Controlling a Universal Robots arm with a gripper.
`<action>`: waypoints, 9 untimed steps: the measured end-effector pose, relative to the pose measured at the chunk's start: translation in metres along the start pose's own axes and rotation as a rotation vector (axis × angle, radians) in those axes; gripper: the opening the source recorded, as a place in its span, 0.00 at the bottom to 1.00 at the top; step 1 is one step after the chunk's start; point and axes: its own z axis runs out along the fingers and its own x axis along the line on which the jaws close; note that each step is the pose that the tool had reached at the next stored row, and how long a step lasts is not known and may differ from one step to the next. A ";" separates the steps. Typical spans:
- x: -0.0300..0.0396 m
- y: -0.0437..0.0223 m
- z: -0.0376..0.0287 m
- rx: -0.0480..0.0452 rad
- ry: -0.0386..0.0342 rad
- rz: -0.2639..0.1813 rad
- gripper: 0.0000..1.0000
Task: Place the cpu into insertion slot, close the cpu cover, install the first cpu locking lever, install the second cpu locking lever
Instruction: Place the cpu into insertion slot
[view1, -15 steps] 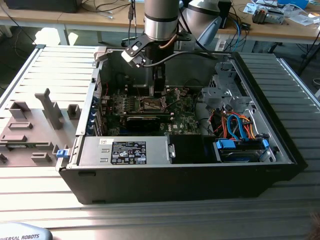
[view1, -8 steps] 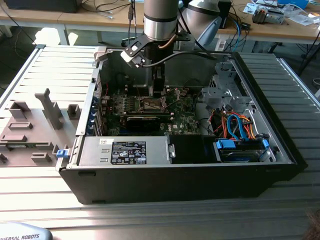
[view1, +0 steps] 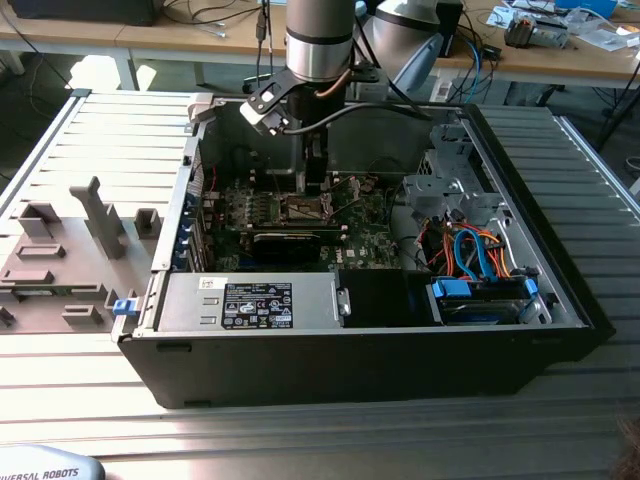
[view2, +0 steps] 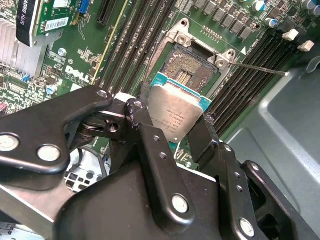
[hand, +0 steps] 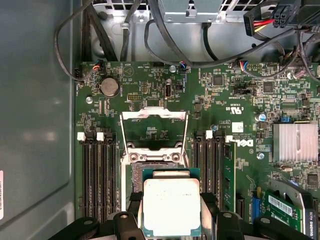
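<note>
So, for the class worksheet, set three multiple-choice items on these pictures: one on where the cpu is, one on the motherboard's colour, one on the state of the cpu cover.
1. Where is the cpu?
A. On the grey table outside the case.
B. Between the fingers of the gripper, over the socket.
C. On top of the power supply.

2. What colour is the motherboard?
A. Green.
B. Red.
C. White.

3. How does the cpu cover stand?
A. Shut over the socket.
B. Lying outside the case.
C. Swung open, socket uncovered.

Answers:
1 B: both wrist views show the fingers clamped on the cpu's edges over the socket.
2 A: the motherboard is green in both wrist views.
3 C: in the first wrist view the cpu cover lies back beyond the bare socket.
</note>
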 end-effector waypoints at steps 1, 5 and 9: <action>0.0000 -0.0002 0.0000 0.0000 0.0000 0.000 0.54; 0.0000 -0.0009 0.0003 0.0000 -0.0001 0.000 0.54; 0.0001 -0.0028 0.0015 0.0000 -0.0001 0.000 0.54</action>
